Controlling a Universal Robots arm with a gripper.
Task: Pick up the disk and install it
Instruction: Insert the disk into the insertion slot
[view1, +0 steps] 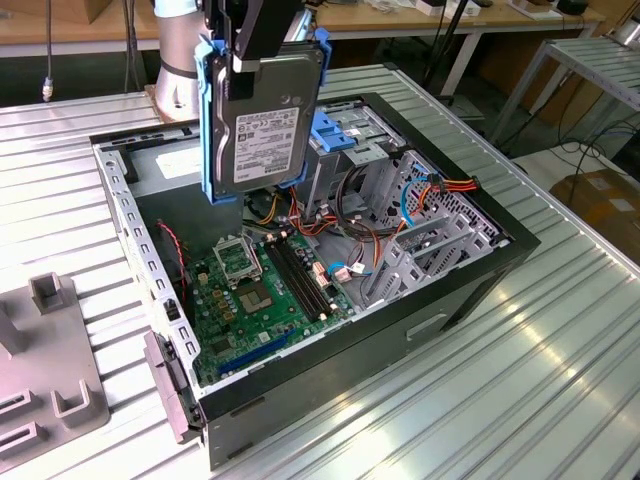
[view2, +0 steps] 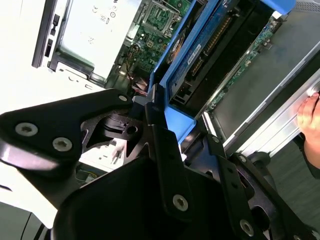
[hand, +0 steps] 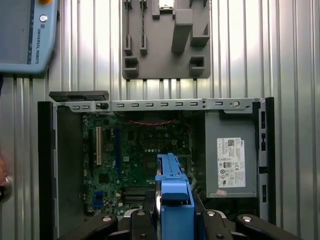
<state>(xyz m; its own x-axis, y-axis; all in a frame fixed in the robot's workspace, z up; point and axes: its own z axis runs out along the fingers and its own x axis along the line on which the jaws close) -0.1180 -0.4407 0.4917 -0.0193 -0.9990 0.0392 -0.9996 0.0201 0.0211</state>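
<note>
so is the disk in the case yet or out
Out. The disk hangs on edge above the open computer case, clamped in the jaws.

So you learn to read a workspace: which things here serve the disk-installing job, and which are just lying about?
Job: silver-grey rectangular metal disk in its blue plastic frame; black gripper clamping it; open black computer case.
Lying about: grey plastic fixture plate; blue-grey teach pendant; brown cardboard box.

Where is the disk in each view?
Exterior view: the disk hangs upright in the gripper above the open case.
Second wrist view: the disk slants close up, past the gripper's links.
First wrist view: the disk shows edge-on, before the motherboard.
Shared landmark: the green motherboard.
</note>
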